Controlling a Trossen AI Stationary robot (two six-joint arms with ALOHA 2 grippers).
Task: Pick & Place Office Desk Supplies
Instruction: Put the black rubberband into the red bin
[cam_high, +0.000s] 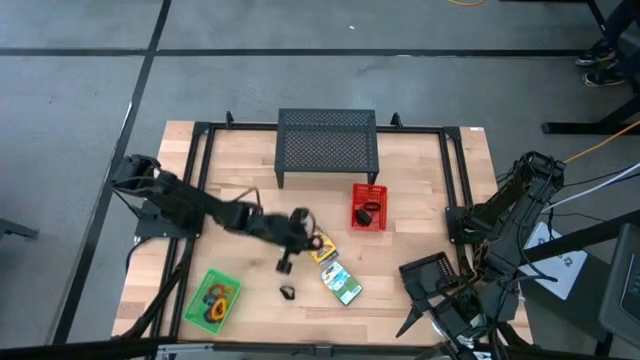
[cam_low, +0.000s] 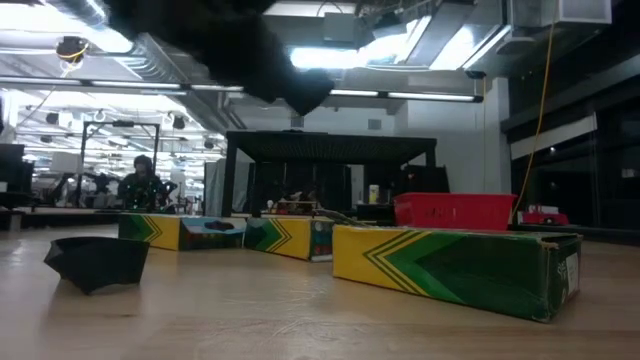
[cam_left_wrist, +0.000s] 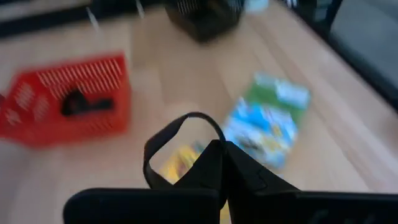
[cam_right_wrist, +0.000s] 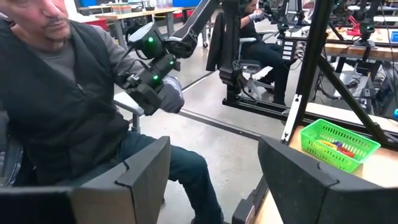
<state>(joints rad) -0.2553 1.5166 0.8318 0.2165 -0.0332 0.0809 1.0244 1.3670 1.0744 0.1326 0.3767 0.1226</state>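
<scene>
My left gripper (cam_high: 303, 222) hangs over the middle of the table, shut on a small black band loop. Just beyond it a yellow packet (cam_high: 322, 247) and a blue-green packet (cam_high: 342, 283) lie flat on the wood. Another black band loop sits on the table near the front edge. A green basket (cam_high: 213, 300) at the near left holds coloured loops. A red basket (cam_high: 368, 207) with a black item inside stands right of centre. My right gripper (cam_high: 430, 285) waits open at the near right. My left gripper pinches the thin black band (cam_left_wrist: 216, 155) between its two fingers. The band sticks out ahead of the fingertips as an open loop. The band is lifted clear of the table, above the yellow packet (cam_left_wrist: 177, 163).
A large black mesh stand (cam_high: 327, 150) stands at the far middle. A black frame (cam_high: 200, 190) runs along the table's sides. Beyond the table's front edge a seated person (cam_right_wrist: 68, 106) holds hand controllers. Packets lie on the wood between the baskets.
</scene>
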